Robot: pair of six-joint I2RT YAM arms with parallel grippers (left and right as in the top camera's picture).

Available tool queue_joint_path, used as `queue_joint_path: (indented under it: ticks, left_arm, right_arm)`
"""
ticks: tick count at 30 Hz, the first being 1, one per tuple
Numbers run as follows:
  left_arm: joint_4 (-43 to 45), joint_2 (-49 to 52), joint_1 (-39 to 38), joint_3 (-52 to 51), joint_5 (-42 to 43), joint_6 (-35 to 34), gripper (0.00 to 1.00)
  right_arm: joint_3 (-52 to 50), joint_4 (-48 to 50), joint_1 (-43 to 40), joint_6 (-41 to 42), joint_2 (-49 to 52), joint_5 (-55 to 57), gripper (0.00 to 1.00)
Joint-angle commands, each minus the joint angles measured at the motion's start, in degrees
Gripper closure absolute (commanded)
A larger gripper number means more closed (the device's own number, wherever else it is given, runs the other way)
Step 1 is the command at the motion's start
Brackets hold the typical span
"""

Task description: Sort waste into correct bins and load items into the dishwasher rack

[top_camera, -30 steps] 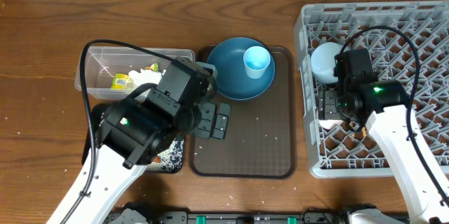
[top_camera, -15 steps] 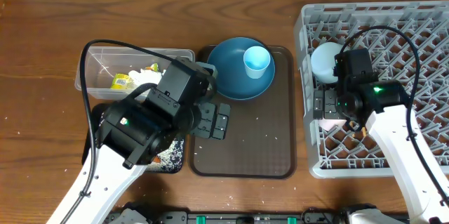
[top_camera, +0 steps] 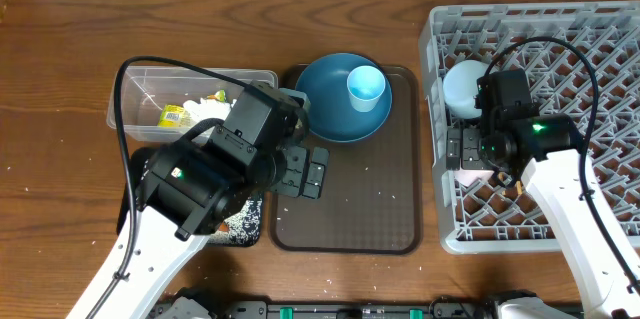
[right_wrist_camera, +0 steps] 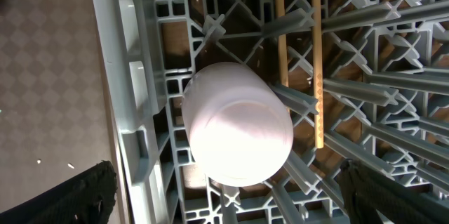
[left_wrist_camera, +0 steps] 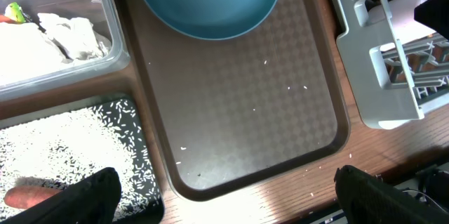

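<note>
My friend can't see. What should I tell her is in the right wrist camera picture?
A white cup sits among the pegs of a grey dishwasher rack, under the open right gripper. Two wooden chopsticks lie in the rack beside it, and a brown tray shows at the left edge.

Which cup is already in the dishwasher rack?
The white cup, among the pegs of the rack beside the chopsticks; the light blue cup sits on the dark blue plate.

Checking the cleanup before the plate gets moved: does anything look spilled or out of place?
A few loose white rice grains lie scattered on the brown serving tray, outside the black tray that holds the main pile of rice. Apart from those strays, nothing stands out.
</note>
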Motion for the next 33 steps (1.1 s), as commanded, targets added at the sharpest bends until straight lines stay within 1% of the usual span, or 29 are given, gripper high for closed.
queue_joint_path:
  ticks: [1, 27, 31, 33]
  left_arm:
    - [-0.2, 0.0, 0.09, -0.15, -0.92, 0.11, 0.0]
    - [-0.13, 0.0, 0.09, -0.17, -0.94, 0.11, 0.0]
    - [5.49, 0.0, 0.09, -0.17, -0.92, 0.09, 0.0]
    - [10.51, 0.0, 0.09, -0.15, -0.83, 0.02, 0.0]
  right_arm:
    - [0.15, 0.04, -0.96, 0.28, 0.13, 0.11, 0.01]
    - [0.15, 0.04, -0.96, 0.28, 0.13, 0.11, 0.01]
    - [0.15, 0.04, -0.96, 0.28, 0.13, 0.11, 0.01]
    - [0.15, 0.04, -0.96, 0.28, 0.13, 0.11, 0.01]
